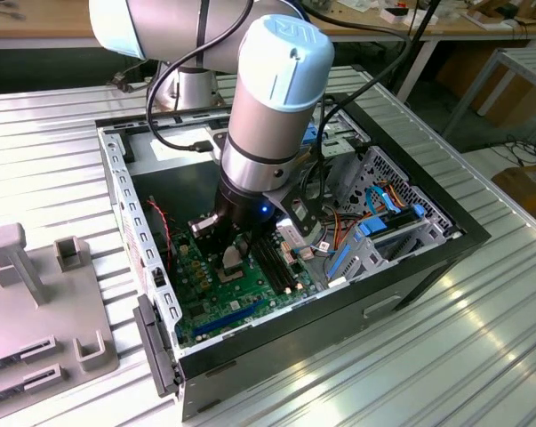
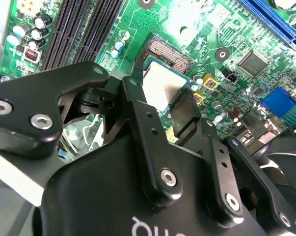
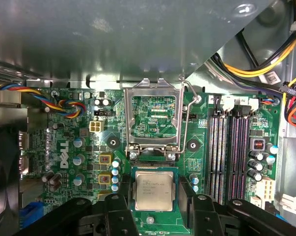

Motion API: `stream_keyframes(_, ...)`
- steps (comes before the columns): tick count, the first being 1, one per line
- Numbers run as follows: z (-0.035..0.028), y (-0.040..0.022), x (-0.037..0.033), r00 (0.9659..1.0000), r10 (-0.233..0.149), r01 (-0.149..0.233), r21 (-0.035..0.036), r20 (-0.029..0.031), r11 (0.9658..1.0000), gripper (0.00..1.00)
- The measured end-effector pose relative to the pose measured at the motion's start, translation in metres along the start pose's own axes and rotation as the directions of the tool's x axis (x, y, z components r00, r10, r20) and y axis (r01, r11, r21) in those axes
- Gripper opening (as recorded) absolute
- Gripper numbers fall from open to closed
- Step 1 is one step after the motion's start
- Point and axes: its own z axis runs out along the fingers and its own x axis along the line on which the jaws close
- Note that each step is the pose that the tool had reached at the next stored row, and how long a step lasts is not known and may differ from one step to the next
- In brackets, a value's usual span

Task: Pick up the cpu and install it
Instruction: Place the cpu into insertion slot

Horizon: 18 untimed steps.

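Observation:
The cpu (image 3: pixel 154 189), a small pale silvery square on a green rim, sits between my gripper's (image 3: pixel 154 199) black fingers, which press on its two opposite edges. In the second wrist view the cpu (image 2: pixel 163 87) hangs a little above the green board (image 2: pixel 206 29), just short of the black-framed socket (image 2: pixel 168 53), whose contacts lie bare. The socket's metal load plate (image 3: pixel 155 114) stands flipped up, with its lever (image 3: pixel 186 123) beside it. In the exterior view my gripper (image 1: pixel 232 256) reaches down inside the open computer case (image 1: pixel 125 191), over the green board (image 1: pixel 223 298).
Black memory slots (image 3: pixel 231 147) run beside the socket. Coloured cable bundles (image 3: pixel 64 104) and yellow-orange wires (image 3: pixel 258 69) lie near the case walls. A drive cage with blue parts (image 1: pixel 383 222) fills the case toward the exterior view's right. A grey fixture (image 1: pixel 36 302) stands outside the case.

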Motion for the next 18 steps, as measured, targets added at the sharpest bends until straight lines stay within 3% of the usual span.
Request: stream_keyframes(18,0.0106,-0.0035,-0.0002,0.9996,0.028,-0.028,-0.0011,-0.0039,0.9996,0.47)
